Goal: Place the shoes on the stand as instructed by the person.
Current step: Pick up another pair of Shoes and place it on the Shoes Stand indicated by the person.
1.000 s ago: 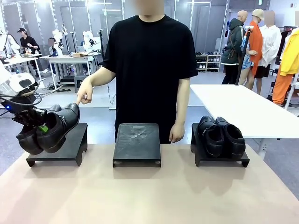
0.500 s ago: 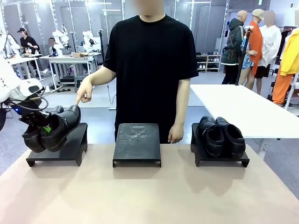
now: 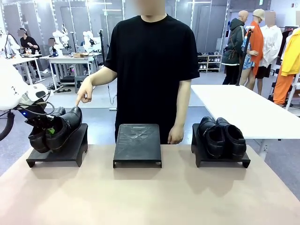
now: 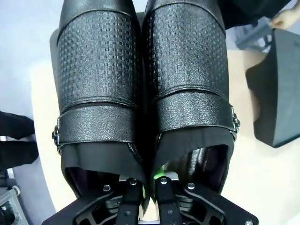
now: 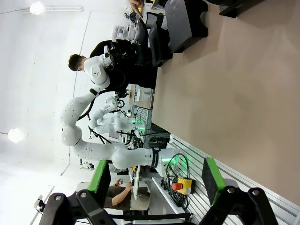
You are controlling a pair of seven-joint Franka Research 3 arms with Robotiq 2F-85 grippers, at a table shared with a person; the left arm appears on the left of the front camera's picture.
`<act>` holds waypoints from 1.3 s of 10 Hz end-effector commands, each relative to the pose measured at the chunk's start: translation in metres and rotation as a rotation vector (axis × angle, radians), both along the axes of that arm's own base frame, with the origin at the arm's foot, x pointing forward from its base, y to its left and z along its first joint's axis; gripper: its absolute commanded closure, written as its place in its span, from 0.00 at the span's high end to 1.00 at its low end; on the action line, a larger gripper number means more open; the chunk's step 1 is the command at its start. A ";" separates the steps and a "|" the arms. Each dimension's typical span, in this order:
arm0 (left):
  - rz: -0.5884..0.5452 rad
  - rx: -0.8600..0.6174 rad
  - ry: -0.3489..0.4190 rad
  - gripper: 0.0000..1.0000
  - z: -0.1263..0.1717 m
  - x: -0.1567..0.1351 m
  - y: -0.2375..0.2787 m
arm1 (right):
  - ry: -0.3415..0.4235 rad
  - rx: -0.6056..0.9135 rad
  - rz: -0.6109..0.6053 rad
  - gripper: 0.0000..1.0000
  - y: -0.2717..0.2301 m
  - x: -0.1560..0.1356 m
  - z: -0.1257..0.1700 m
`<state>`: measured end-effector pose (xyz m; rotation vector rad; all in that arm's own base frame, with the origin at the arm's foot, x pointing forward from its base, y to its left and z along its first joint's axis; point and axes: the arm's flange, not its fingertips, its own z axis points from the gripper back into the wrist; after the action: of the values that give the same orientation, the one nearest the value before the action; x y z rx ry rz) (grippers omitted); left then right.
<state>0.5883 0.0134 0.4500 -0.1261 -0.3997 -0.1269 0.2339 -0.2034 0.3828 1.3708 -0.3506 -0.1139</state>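
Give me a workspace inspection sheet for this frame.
Surface: tan table, three black stands.
Job's things: buckle-strap shoes tilted over the left stand, toes toward the person; second pair on the right stand; person's hand points down at the left stand.
Clutter: nothing seen.
Grippers: left gripper pinches the shoes' inner walls; right gripper open, empty.
Cables: black loop at left wrist.
Surroundings: white side table, people behind.

We are facing the person (image 3: 151, 70) across the table (image 3: 150, 197); our left wrist is pressing close above the shoes (image 4: 140, 84), our right is gazing sideways along that table (image 5: 243, 93).
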 end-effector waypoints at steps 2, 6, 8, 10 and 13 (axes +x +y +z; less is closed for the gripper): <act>0.026 0.009 -0.016 0.07 -0.007 0.014 0.004 | -0.022 -0.002 0.006 1.00 -0.001 -0.001 0.001; 0.040 0.019 -0.006 0.07 -0.027 0.019 0.005 | -0.022 -0.002 0.006 1.00 -0.001 -0.001 0.001; 0.048 0.026 -0.004 0.07 -0.033 0.020 0.005 | -0.022 -0.002 0.006 1.00 -0.001 -0.001 0.001; 0.049 0.032 0.011 0.42 -0.036 0.016 0.003 | -0.022 -0.002 0.006 1.00 -0.001 -0.001 0.001; 0.052 0.031 -0.001 0.82 -0.027 0.009 0.000 | -0.022 -0.002 0.006 1.00 -0.001 -0.001 0.001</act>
<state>0.6009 0.0152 0.4190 -0.1162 -0.3837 -0.0985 0.2339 -0.2034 0.3828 1.3708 -0.3507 -0.1139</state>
